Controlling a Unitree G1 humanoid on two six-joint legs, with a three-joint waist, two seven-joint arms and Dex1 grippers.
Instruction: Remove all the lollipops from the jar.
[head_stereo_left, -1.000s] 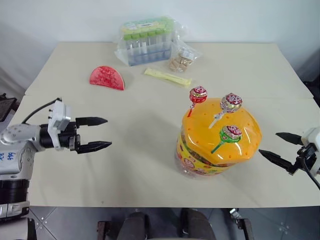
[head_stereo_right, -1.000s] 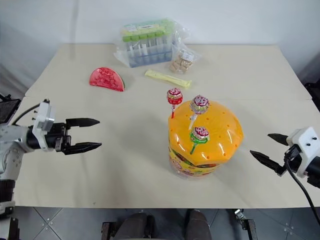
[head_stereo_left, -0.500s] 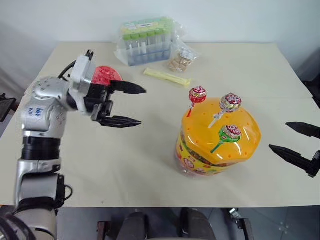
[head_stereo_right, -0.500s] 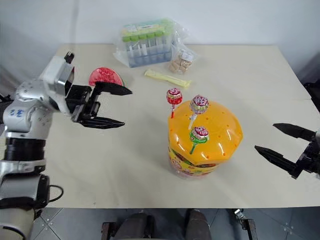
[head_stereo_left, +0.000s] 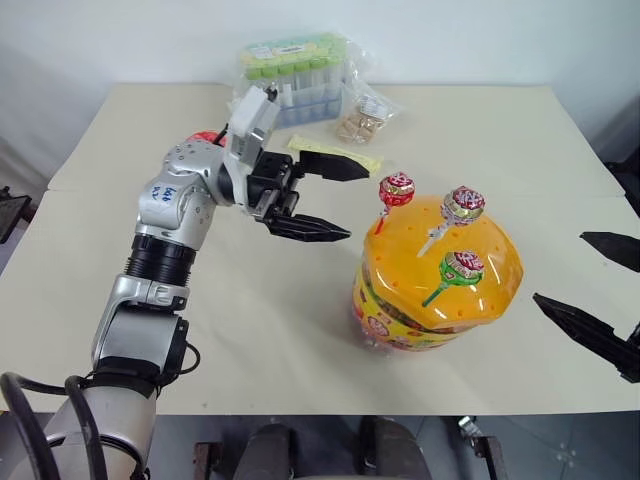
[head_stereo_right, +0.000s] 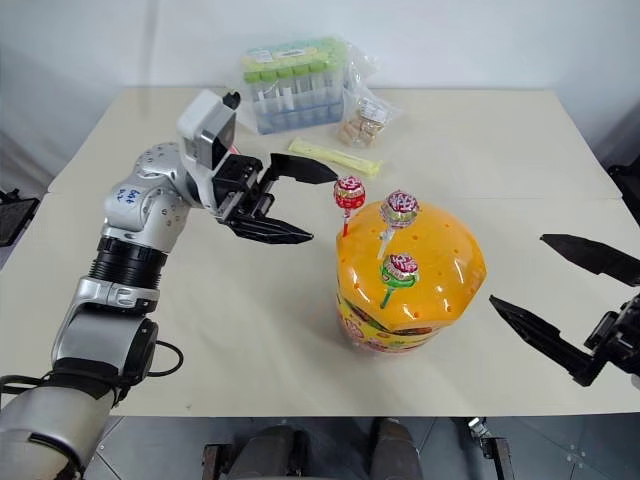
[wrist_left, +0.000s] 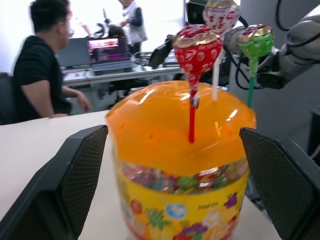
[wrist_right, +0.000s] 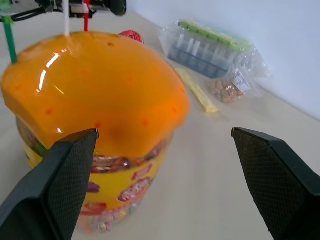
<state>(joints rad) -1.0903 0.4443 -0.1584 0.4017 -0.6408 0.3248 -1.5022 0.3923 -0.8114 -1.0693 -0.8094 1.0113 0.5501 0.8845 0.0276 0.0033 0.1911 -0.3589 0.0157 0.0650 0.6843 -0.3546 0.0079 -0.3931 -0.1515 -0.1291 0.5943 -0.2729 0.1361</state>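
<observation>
Left eye view: the jar (head_stereo_left: 440, 275), clear tub with orange domed lid and yellow-red label, stands on the beige worktop (head_stereo_left: 300, 320) at about 4 o'clock from the worktop's centre, near its front edge. All three lollipops are stuck upright in the lid holes: red-stick lollipop (head_stereo_left: 396, 189) at the lid's 10 o'clock edge, white-stick lollipop (head_stereo_left: 462, 205) near 12 o'clock, green-stick lollipop (head_stereo_left: 461, 268) on the front slope toward 5 o'clock. Left end effector (head_stereo_left: 335, 198) hangs above the worktop at roughly 9 to 10 o'clock of the jar, pointing level toward it, fingers spread wide, gripping nothing, its upper fingertip just beside the red-stick lollipop but apart from it. Right end effector (head_stereo_right: 570, 300) sits at 3 o'clock of the jar, over the worktop near its right edge, fingers spread wide, empty, well apart from the jar. Left wrist view: jar between the two spread fingers, red-stick lollipop nearest; people at desks with a laptop in the background. Far side of the worktop at 12 o'clock: clear bag of green-capped tubes (head_stereo_left: 295, 80), small packet of brown pieces (head_stereo_left: 362, 120) just beside it, pale yellow stick packet (head_stereo_left: 330, 152) in front. Red watermelon-slice piece (head_stereo_left: 205, 137) at 10 o'clock, mostly hidden behind the left arm.
</observation>
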